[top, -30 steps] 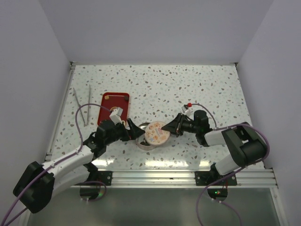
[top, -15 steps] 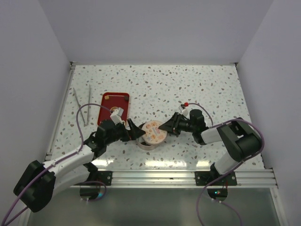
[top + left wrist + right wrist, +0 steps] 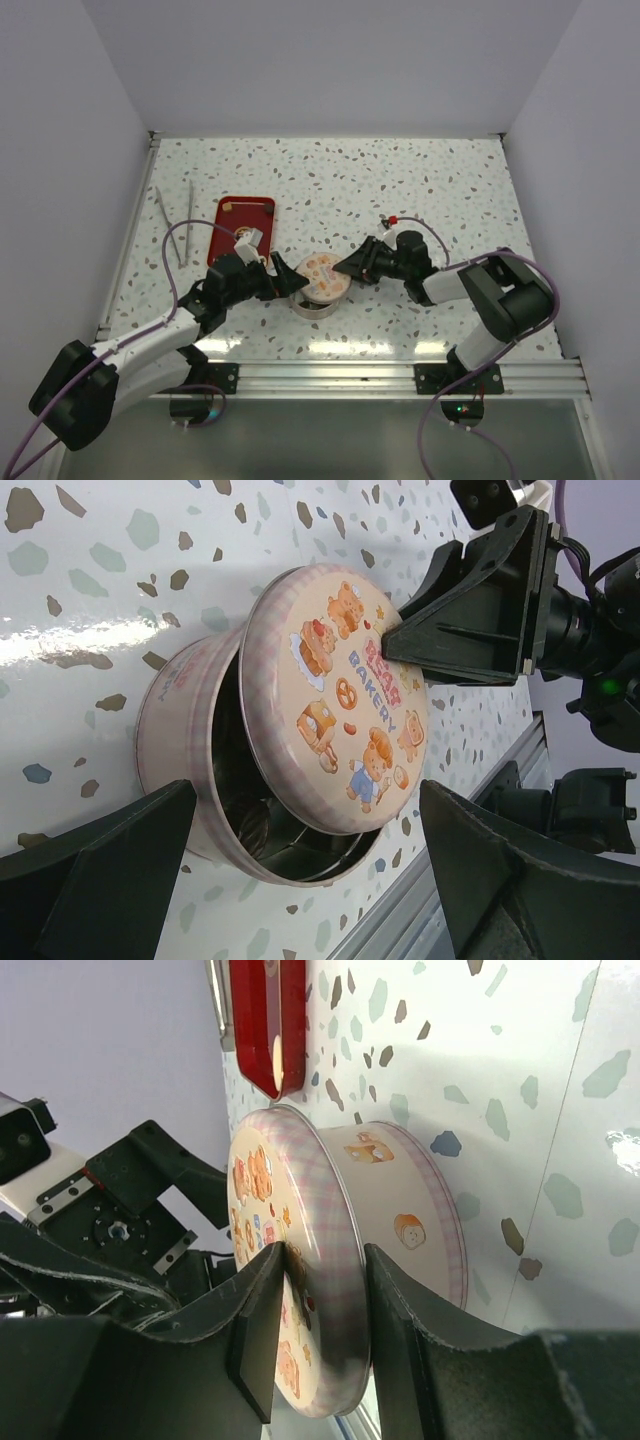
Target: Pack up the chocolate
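Both arms reach inward over the speckled table (image 3: 450, 190) and meet at its middle, the left arm stretched low from its base, the right arm bent back at the elbow with its wrist level. The left gripper (image 3: 285, 277) stands wide open with nothing in it. Its two fingers (image 3: 100, 875) spread to either side of the round tin (image 3: 175, 730), which sits just ahead of them; we cannot tell whether they touch its wall. The right gripper (image 3: 345, 268) is closed on the edge of the lid (image 3: 345, 710), one finger (image 3: 255, 1330) on the printed top and the other under the rim. The lid is tilted, its edge on the right gripper's side held up while the side facing the left gripper is lower, leaving a gap into the tin. Through that gap the inside is dark and shiny, and we cannot make out any chocolate there. One small pale chunk (image 3: 229, 206) lies at the far corner of the red tray (image 3: 247, 228), beyond the left gripper and well apart from both grippers.
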